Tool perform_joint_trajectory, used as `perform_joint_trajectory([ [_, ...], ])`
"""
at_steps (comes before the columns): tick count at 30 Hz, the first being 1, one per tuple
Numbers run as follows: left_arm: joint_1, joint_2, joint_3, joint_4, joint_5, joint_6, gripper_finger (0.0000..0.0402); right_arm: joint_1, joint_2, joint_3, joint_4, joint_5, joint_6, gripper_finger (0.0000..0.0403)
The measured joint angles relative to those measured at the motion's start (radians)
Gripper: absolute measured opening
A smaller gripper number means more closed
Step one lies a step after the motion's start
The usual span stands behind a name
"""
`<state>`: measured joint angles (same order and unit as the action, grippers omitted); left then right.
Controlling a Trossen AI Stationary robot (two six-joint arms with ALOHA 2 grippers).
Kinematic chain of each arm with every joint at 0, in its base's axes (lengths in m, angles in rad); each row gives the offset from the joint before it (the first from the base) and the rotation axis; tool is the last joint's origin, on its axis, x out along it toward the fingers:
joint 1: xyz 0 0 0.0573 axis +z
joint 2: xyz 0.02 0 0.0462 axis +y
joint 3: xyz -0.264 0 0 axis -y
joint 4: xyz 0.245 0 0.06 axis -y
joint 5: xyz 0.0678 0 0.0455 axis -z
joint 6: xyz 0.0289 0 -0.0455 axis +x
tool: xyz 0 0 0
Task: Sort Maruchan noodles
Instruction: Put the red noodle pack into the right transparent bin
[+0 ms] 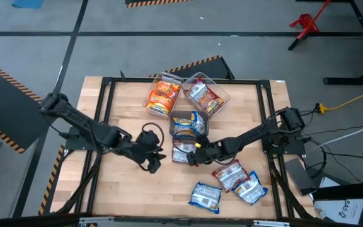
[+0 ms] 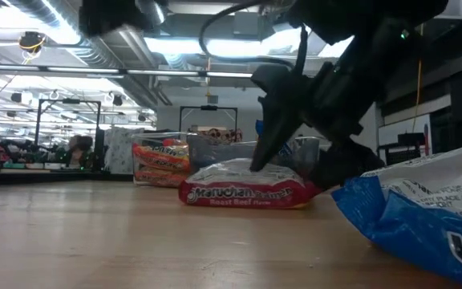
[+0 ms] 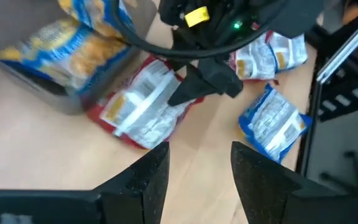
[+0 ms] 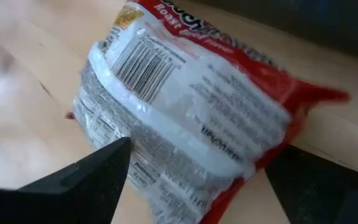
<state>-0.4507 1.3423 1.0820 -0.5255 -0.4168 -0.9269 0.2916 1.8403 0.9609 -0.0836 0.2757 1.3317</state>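
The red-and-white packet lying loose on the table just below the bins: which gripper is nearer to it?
The right gripper is nearer: its open fingers straddle the red-and-white packet. The left gripper is open too, beside the packet but apart from it.

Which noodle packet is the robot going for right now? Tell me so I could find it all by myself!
Find the three bins at the far middle of the wooden table. Just in front of the nearest bin lies a red-and-white packet, with the right tool open right over it. It lies alone there; the other loose packets sit nearer the table's front right.
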Motion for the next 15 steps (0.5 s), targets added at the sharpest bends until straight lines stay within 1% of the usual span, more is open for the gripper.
perform_joint_trajectory([
  [4,0.016,0.0,-0.209,0.257,-0.026,-0.113,0.0165,-0.004,0.029,0.003,0.039,0.0,-0.001,0.0354],
  [8,0.048,0.0,-0.417,0.584,-0.033,-0.215,0.0165,-0.004,0.034,0.004,0.045,-0.001,-0.004,0.0348],
  [11,0.063,0.0,-0.532,0.74,-0.037,-0.279,0.0165,-0.004,0.036,0.003,0.046,0.009,-0.004,0.0321],
  [15,0.07,0.0,-0.609,0.809,-0.039,-0.349,0.0165,-0.004,0.038,0.003,0.059,0.001,-0.001,0.0257],
])
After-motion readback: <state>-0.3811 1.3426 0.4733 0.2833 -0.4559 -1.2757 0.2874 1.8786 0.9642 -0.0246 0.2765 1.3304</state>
